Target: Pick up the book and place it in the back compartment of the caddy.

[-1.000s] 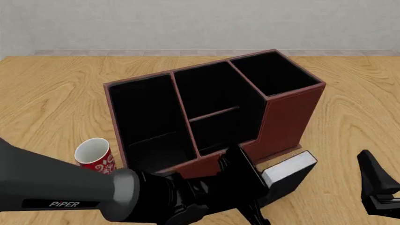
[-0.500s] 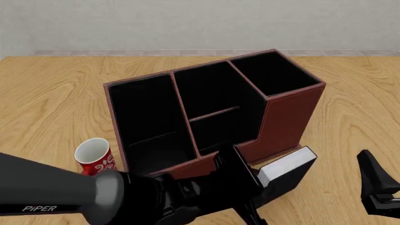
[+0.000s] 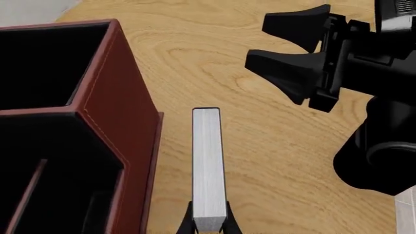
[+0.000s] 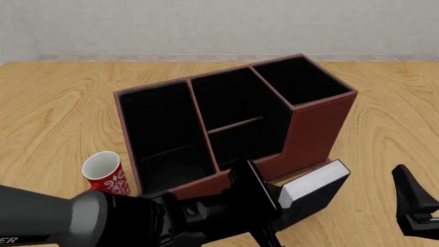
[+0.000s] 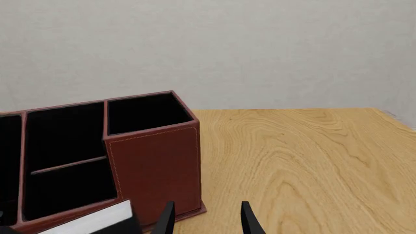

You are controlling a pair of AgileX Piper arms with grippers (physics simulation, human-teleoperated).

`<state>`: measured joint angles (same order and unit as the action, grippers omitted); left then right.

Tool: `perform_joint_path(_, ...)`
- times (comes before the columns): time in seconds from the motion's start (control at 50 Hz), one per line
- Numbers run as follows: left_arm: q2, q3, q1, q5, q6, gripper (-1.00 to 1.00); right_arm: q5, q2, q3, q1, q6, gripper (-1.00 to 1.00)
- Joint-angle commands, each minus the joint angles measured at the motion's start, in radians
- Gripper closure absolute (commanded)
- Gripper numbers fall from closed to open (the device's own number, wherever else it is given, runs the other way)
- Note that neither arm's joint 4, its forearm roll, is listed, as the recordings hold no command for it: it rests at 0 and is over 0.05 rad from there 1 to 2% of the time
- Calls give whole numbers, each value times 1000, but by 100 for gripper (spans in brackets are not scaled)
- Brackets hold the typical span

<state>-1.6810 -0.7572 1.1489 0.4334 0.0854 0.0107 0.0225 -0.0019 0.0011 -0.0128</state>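
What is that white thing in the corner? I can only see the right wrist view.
Observer: That is the page edge of the book. The left hand is pinching it, with one finger on each black cover.
Operator: Is anything else on the table besides the big box?
Observer: Yes. A red-and-white mug stands upright near the caddy, by its left end in the front view. Your camera misses it.
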Motion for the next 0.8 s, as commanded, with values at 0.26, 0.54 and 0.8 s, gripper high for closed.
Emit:
perform_joint_path(0.26,91,23,3,-44,-17,100,2,2,0,0,0,-100)
perform_joint_path(0.54,170,45,-6,-87,-30,100,3,2,0,0,0,-100)
perform_joint_path(0.8,283,82,-18,-149,-17,100,1,0,0,0,1,-100)
